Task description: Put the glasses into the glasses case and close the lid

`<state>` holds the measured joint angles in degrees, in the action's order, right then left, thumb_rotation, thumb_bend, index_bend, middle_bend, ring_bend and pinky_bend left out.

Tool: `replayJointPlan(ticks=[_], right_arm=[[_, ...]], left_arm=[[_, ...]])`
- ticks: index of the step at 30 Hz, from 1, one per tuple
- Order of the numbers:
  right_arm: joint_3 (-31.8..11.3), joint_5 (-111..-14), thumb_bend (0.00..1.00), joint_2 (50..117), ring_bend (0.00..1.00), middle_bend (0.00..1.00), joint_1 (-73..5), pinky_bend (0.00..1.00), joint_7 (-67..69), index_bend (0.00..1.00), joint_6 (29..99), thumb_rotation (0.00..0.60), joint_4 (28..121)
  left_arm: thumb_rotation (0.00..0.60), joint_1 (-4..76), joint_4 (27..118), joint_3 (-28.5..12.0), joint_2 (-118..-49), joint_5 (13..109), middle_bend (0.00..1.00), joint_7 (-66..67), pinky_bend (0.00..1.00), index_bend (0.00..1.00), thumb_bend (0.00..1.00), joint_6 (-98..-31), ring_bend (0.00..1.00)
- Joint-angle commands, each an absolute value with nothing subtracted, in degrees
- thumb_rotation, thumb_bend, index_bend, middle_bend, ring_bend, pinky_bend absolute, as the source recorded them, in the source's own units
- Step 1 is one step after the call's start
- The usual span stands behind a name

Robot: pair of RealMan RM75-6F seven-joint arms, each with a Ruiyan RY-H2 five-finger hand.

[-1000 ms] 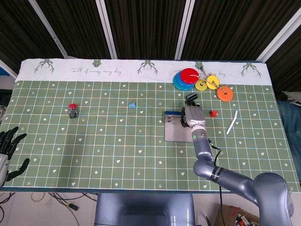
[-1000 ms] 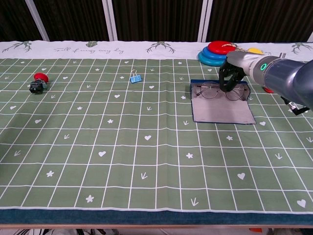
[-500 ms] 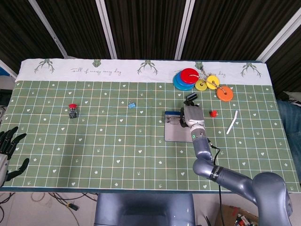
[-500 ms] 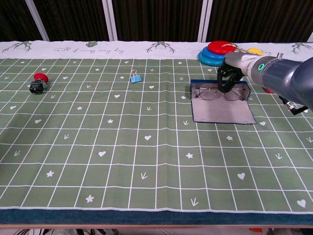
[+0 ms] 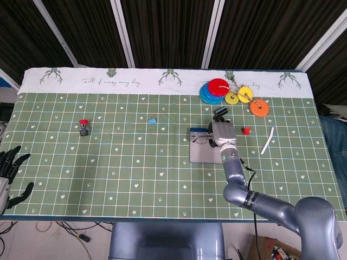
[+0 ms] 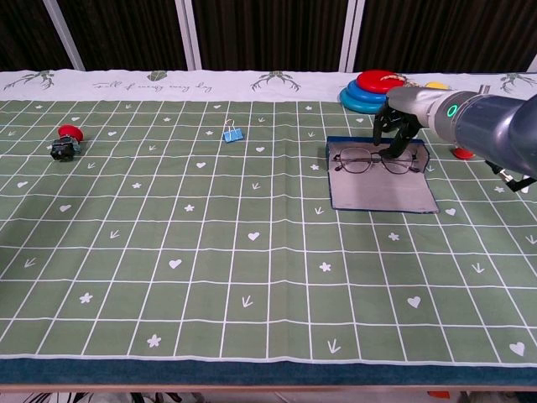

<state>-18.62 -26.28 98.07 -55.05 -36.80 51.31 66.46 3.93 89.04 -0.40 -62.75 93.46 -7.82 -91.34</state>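
1. The glasses (image 6: 375, 159) lie right of centre in the chest view, on the far strip of the open glasses case (image 6: 382, 190), lenses side by side and facing the camera. They look light, thin-wired and fragile, with slick lenses; the bridge or a rim edge seems the safest place to pinch, not the lens faces.
2. The glasses case is a flat grey sheet with a dark blue far edge, spread on the bench (image 6: 210, 252). It looks soft and foldable, so closing it probably means folding the near flap over the frames.
3. The right hand (image 6: 396, 134) hangs over the right lens with fingers pointing down at the frame. Whether it pinches the glasses or only touches them I cannot tell.
4. The left hand (image 5: 10, 170) sits at the lower left edge of the head view, off the bench, fingers spread and holding nothing.
5. Room: the stacked discs (image 6: 373, 89) are near behind the case and a small red piece (image 5: 246, 130) just right of it; the near side is open. The blue clip (image 6: 232, 133) and red button (image 6: 64, 143) lie well apart to the left.
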Motion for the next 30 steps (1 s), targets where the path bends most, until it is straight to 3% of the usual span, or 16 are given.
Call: replayJointPlan(ticks=[1,4,9,12,15,21,30], right_arm=[[-19.66,-26.78,0.41,97.29,0.12,0.15,-54.66,0.21,-35.30,0.22,52.39,0.600,68.15],[-20.16,-29.36,0.40,95.65,0.19,0.16,-53.43,0.23,-33.17,0.21,54.69,0.600,71.93],[-18.50,-35.61,0.40,92.80,0.45,0.31,-50.54,0.51,-31.05,0.21,59.54,0.600,79.25],[-16.95,-38.50,0.40,91.40,0.71,0.56,-48.86,0.77,-30.51,0.21,61.68,0.600,83.36],[-16.04,-39.66,0.41,90.92,0.89,0.77,-47.93,0.91,-30.16,0.22,62.40,0.600,85.35],[-13.54,-37.36,0.41,90.92,1.00,0.90,-47.58,0.99,-32.90,0.23,60.61,0.600,85.40],[-12.70,-34.13,0.52,92.23,1.00,0.94,-48.10,1.00,-34.05,0.25,57.26,0.600,82.43]], left_arm=[[0.600,3.93,89.02,-0.39,-62.74,93.46,0.00,-7.89,0.00,0.14,0.34,-91.32,0.00],[0.600,3.94,88.95,-0.36,-62.77,93.56,0.00,-7.90,0.00,0.14,0.34,-91.34,0.00],[0.600,3.99,88.93,-0.26,-62.81,93.64,0.00,-7.73,0.00,0.14,0.34,-91.15,0.00],[0.600,3.94,88.96,-0.17,-62.89,93.92,0.00,-7.52,0.00,0.14,0.34,-91.34,0.00],[0.600,3.87,89.02,-0.12,-62.94,94.02,0.00,-7.42,0.00,0.14,0.34,-91.47,0.00],[0.600,3.81,89.08,-0.15,-62.96,94.00,0.00,-7.37,0.00,0.15,0.34,-91.60,0.00],[0.600,3.87,88.99,-0.11,-62.94,94.09,0.00,-7.64,0.00,0.15,0.34,-91.53,0.00]])
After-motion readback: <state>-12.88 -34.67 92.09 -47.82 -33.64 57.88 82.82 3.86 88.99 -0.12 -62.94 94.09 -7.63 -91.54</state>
